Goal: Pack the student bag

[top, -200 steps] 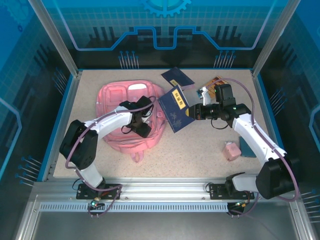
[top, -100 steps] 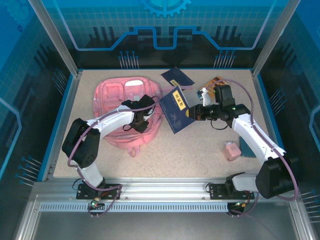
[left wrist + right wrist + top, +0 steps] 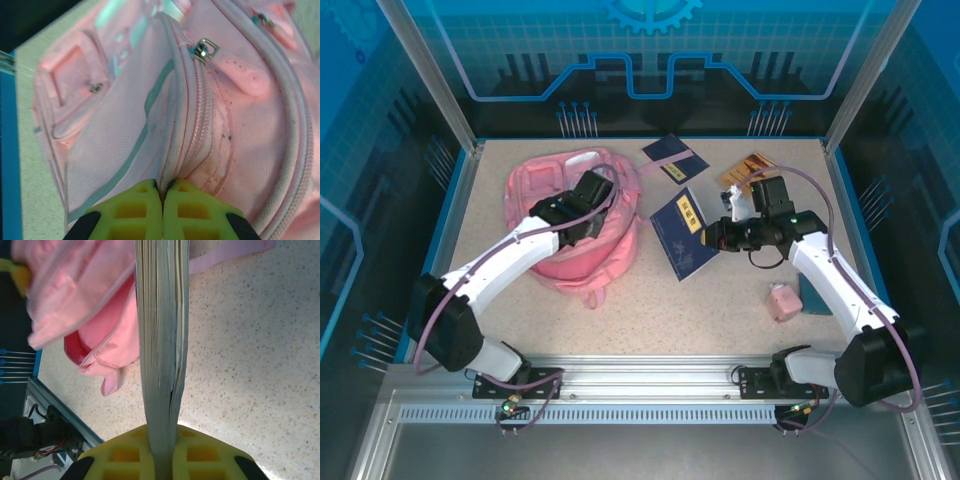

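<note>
The left pincer (image 3: 162,202) has its yellow pads (image 3: 137,212) pressed together on a ridge of pink fabric beside a zip track of the student bag (image 3: 100,150). A metal zip pull (image 3: 205,50) lies further along that track. Seen from above, this pincer (image 3: 582,205) sits on the middle of the bag (image 3: 610,250), which lies bunched on the speckled desk (image 3: 720,310).

The right pincer (image 3: 162,452) is clamped on a page-edge side of a dark blue booklet (image 3: 160,340), whose page edges face the wrist camera. From above, that pincer (image 3: 715,237) holds the booklet (image 3: 682,238) just right of the bag. Whether the two touch cannot be told.

A second dark blue booklet (image 3: 675,157) lies behind and right of the bag. A small pink box (image 3: 781,301) sits well to the bag's right.
</note>
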Available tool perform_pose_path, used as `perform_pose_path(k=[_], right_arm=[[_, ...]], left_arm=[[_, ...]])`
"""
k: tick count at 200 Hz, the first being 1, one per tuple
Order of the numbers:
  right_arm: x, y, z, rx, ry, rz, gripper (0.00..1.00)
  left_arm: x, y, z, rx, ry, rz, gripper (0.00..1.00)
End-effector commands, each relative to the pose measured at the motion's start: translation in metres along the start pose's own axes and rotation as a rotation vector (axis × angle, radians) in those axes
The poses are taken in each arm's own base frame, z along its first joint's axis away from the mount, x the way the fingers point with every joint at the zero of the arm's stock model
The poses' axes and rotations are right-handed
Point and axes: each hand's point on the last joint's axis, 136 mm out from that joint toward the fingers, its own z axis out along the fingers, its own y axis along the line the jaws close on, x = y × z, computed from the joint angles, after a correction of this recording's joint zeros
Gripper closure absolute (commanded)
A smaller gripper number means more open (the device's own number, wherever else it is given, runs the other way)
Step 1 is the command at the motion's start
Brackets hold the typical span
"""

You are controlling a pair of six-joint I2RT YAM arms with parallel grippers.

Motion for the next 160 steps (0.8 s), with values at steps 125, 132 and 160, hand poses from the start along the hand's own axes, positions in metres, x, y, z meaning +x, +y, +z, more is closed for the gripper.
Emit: perform_pose_path(k=[125, 132, 160], right_arm=[[0.011, 0.1, 0.074, -0.333, 0.19, 0.173, 1.0], [0.007, 0.103, 0.081, -0.335, 0.177, 0.171, 1.0], [-0.016, 0.109, 0.116, -0.355, 0.093, 0.202, 1.0]], left_arm=[[-0.113, -0.003, -0.05, 0.013, -0.25, -0.2, 1.0], [-0.113, -0.005, -0.05, 0.015, -0.245, -0.196, 1.0], [-0.113, -0.011, -0.047, 0.029, -0.218, -0.199, 1.0]])
